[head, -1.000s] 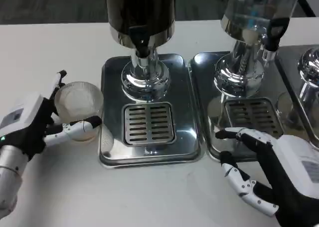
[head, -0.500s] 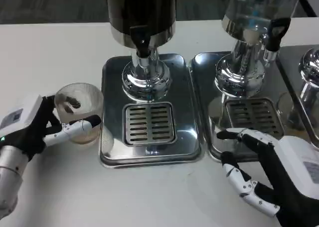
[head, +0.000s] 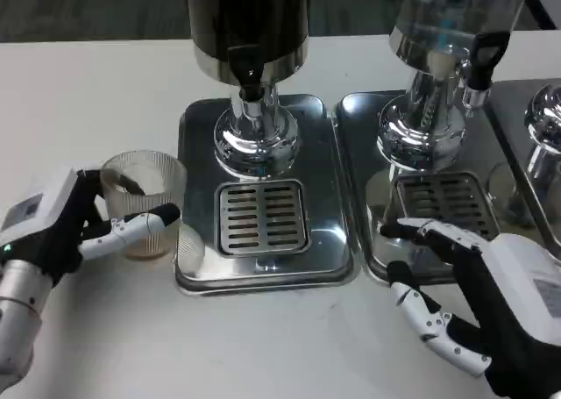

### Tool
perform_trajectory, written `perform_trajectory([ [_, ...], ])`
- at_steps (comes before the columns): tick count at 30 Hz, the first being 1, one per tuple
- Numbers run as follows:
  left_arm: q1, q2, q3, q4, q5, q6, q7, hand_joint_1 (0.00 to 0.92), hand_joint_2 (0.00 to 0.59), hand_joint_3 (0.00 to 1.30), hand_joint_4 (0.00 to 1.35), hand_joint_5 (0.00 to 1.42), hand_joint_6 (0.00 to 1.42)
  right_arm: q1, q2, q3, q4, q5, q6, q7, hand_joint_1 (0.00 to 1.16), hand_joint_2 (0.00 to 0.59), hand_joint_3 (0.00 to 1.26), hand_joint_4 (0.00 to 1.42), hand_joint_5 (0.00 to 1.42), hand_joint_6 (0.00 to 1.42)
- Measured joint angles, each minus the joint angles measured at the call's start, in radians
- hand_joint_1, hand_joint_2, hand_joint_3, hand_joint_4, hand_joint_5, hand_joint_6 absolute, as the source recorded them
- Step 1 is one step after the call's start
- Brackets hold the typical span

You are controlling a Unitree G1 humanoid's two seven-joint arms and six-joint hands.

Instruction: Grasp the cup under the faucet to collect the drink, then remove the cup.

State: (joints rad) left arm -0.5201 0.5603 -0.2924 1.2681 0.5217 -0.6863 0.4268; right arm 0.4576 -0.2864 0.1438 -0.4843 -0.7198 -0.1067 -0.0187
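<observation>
Gripping the cup, the left hand is holding it upright on the table, just left of the tray. Right hand is hovering open, fingers spread, nothing in it.

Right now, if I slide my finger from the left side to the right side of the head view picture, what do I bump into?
Left hand → ribbed clear cup it holds → dark dispenser's drip tray → clear dispenser's drip tray → right hand.
</observation>
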Motion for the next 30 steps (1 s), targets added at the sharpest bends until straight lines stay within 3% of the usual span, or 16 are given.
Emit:
perform_trajectory([
  [9, 0.029, 0.001, 0.014, -0.001, -0.005, -0.035, 0.020, 0.208, 0.183, 0.71, 0.78, 1.04, 1.30, -0.011, 0.000, 0.001, 0.003, 0.003, -0.001, 0.000, 0.25, 0.436, 0.34, 0.29, 0.29, 0.38],
  [30, 0.077, 0.031, 0.111, -0.085, -0.019, -0.193, 0.043, 0.224, 0.174, 0.72, 0.80, 1.05, 1.32, -0.024, 0.004, 0.014, 0.011, 0.008, -0.003, -0.002, 0.27, 0.434, 0.34, 0.29, 0.29, 0.37],
])
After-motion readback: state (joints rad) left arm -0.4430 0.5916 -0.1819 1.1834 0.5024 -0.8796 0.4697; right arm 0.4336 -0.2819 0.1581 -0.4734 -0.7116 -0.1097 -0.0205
